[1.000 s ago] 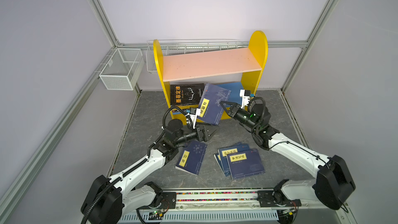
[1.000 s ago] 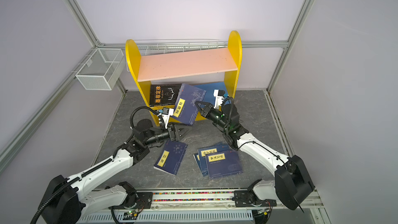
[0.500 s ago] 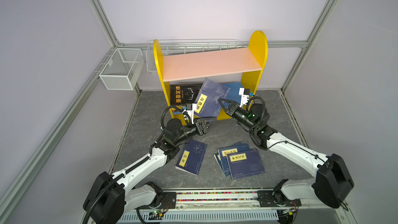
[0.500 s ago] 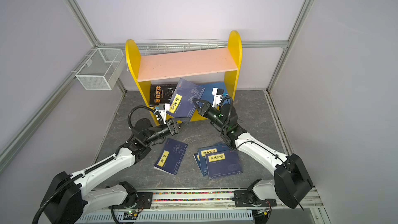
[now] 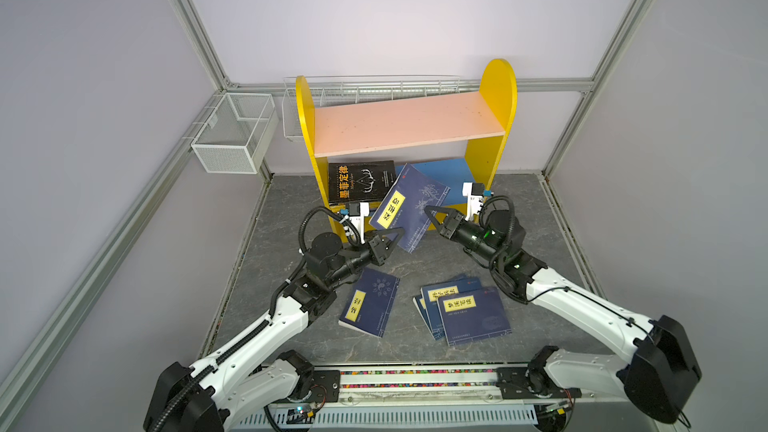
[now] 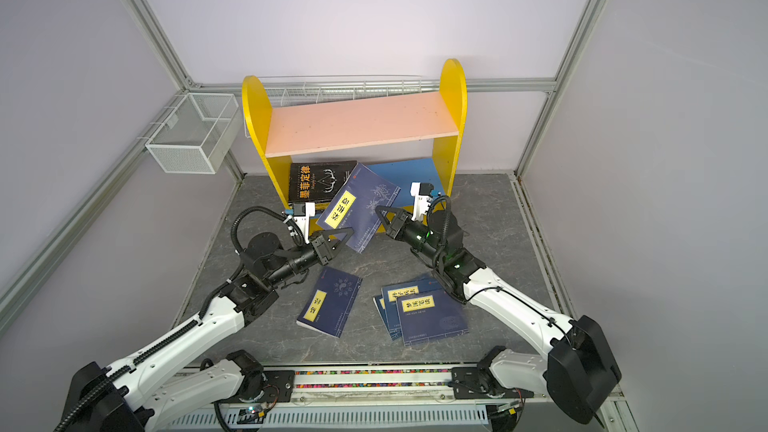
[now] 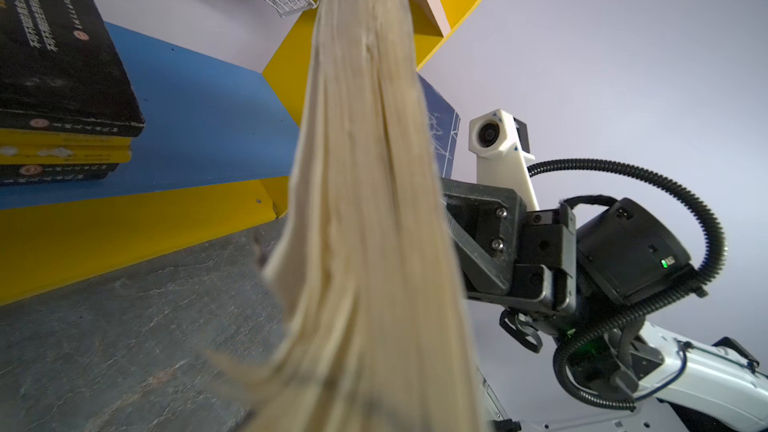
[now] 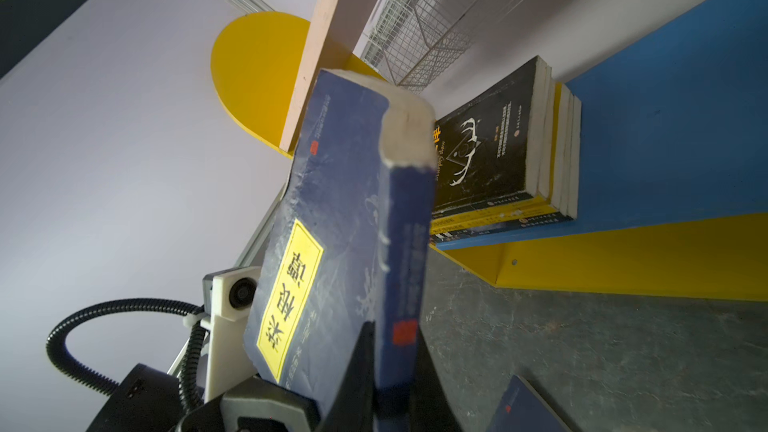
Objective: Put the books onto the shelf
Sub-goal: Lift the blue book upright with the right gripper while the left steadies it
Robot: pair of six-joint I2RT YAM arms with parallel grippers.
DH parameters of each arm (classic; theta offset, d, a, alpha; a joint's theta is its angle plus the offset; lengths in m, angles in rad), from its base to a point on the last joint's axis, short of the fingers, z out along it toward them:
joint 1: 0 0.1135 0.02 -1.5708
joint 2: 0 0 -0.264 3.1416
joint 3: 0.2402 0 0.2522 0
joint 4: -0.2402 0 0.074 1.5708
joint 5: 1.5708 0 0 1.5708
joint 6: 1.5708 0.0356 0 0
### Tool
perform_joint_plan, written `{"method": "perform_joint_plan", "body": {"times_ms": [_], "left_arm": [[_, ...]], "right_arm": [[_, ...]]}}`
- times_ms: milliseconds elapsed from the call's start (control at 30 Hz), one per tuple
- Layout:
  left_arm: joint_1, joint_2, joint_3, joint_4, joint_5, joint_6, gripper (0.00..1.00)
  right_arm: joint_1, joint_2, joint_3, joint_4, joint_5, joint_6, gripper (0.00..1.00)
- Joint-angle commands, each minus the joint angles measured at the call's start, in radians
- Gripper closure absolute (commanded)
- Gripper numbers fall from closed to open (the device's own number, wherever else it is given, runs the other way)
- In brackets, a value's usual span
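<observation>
A navy book with a yellow label (image 5: pixel 409 209) (image 6: pixel 359 205) hangs tilted in front of the shelf (image 5: pixel 407 122) (image 6: pixel 357 122). My right gripper (image 5: pixel 428 209) (image 8: pixel 395 376) is shut on its spine (image 8: pixel 399 268). My left gripper (image 5: pixel 397 233) (image 6: pixel 348 231) is shut on its lower page edge, and those pages (image 7: pixel 365 201) fill the left wrist view and hide the jaws. A black book (image 5: pixel 359 180) (image 8: pixel 486 151) tops a small stack on the blue lower board (image 5: pixel 440 170) (image 7: pixel 199 118). One navy book (image 5: pixel 370 301) and a pile of navy books (image 5: pixel 465 309) lie on the floor.
A white wire basket (image 5: pixel 232 139) hangs on the left wall frame, and a long one (image 5: pixel 374 89) runs behind the shelf. The pink upper board carries nothing. Walls and aluminium posts close in the grey floor (image 5: pixel 478 259) on three sides.
My left gripper came up from open beside the book and closed on its lower edge. The right gripper carried the book a little away from the shelf.
</observation>
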Motion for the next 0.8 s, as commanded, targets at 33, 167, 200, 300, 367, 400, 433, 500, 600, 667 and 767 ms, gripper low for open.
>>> {"method": "perform_joint_plan", "body": {"times_ms": [33, 167, 200, 300, 367, 400, 433, 500, 600, 667, 767], "left_arm": [[0.012, -0.03, 0.06, -0.08, 0.121, 0.098, 1.0], [0.012, -0.027, 0.047, -0.13, 0.224, 0.121, 1.0], [0.012, -0.026, 0.041, -0.132, 0.236, 0.118, 1.0], [0.012, -0.018, 0.016, -0.1, 0.279, 0.096, 1.0], [0.011, -0.014, 0.0, -0.071, 0.298, 0.079, 1.0], [0.011, -0.013, -0.006, -0.062, 0.302, 0.072, 1.0], [0.011, -0.014, -0.01, -0.057, 0.311, 0.07, 1.0], [0.011, -0.014, -0.014, -0.064, 0.329, 0.073, 1.0], [0.011, -0.018, -0.014, -0.097, 0.331, 0.087, 1.0], [0.011, -0.029, -0.011, -0.128, 0.291, 0.102, 1.0], [0.012, -0.052, 0.0, -0.189, 0.169, 0.114, 1.0]], "right_arm": [[-0.087, -0.043, -0.075, -0.09, -0.102, -0.087, 0.82], [-0.143, -0.042, -0.067, -0.078, -0.203, -0.112, 0.68], [-0.147, -0.038, -0.062, -0.073, -0.22, -0.116, 0.66], [-0.156, -0.037, -0.063, -0.052, -0.228, -0.108, 0.66], [-0.16, -0.038, -0.063, -0.046, -0.228, -0.105, 0.66], [-0.165, -0.04, -0.06, -0.047, -0.228, -0.104, 0.66], [-0.169, -0.041, -0.061, -0.039, -0.23, -0.104, 0.67], [-0.183, -0.05, -0.058, -0.044, -0.233, -0.104, 0.69], [-0.201, -0.06, -0.047, -0.059, -0.25, -0.113, 0.81], [-0.205, -0.064, -0.029, -0.104, -0.267, -0.147, 0.89], [-0.205, -0.078, -0.01, -0.192, -0.271, -0.202, 0.93]]}}
